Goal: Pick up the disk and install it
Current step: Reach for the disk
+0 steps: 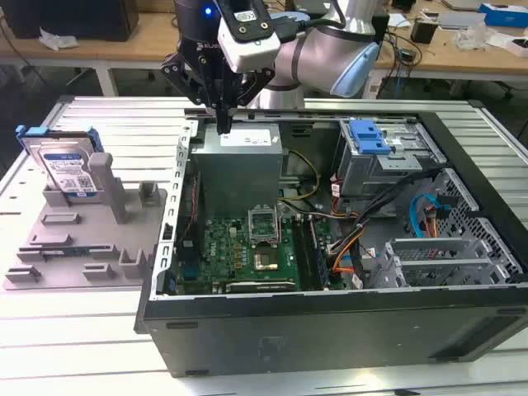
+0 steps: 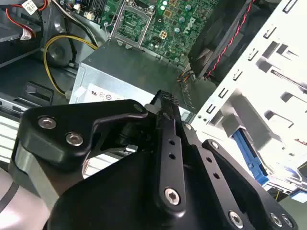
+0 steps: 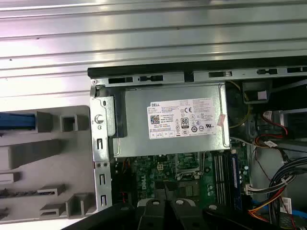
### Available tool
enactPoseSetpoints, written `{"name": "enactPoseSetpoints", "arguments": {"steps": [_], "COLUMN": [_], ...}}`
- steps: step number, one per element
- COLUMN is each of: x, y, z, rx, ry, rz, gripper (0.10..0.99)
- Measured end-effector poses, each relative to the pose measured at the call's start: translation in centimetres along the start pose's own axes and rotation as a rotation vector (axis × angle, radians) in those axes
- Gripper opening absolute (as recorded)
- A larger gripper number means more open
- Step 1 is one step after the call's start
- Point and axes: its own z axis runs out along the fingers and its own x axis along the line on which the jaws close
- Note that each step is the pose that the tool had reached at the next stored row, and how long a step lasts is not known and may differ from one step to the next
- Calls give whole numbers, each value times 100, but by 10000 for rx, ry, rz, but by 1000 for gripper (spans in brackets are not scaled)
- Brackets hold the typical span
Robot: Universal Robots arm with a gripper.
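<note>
**Empty gripper over the open computer, disk waiting in its stand**

My gripper [image 1: 223, 122] points straight down with its black fingers drawn together, holding nothing. It hangs over the far corner of the grey power supply [image 1: 239, 165] inside the open computer case [image 1: 330, 330]. I cannot tell whether the fingertips touch the metal.

The disk [image 1: 68, 165] is well apart from me, toward the exterior view's left. It stands upright on its edge in a grey plastic holder [image 1: 82, 239] on the slatted metal surface [image 1: 82, 346], its white-and-blue label facing the camera.

In the first wrist view, the power supply's white sticker [image 3: 184, 118] lies beyond my fingers, with the green motherboard [image 3: 158, 170] nearer.
</note>
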Motion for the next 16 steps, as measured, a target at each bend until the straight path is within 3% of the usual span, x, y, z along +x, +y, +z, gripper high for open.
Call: {"name": "enactPoseSetpoints", "arguments": {"steps": [9, 11, 12, 14, 15, 16], "x": [1, 44, 96, 311, 433, 497], "y": [1, 27, 52, 134, 146, 152], "z": [0, 0, 1, 0, -2, -4], "rx": [0, 1, 1, 0, 1, 1], "ry": [0, 0, 0, -1, -1, 0], "rz": [0, 1, 0, 1, 1, 0], "gripper": [106, 106, 106, 106, 106, 106]}}
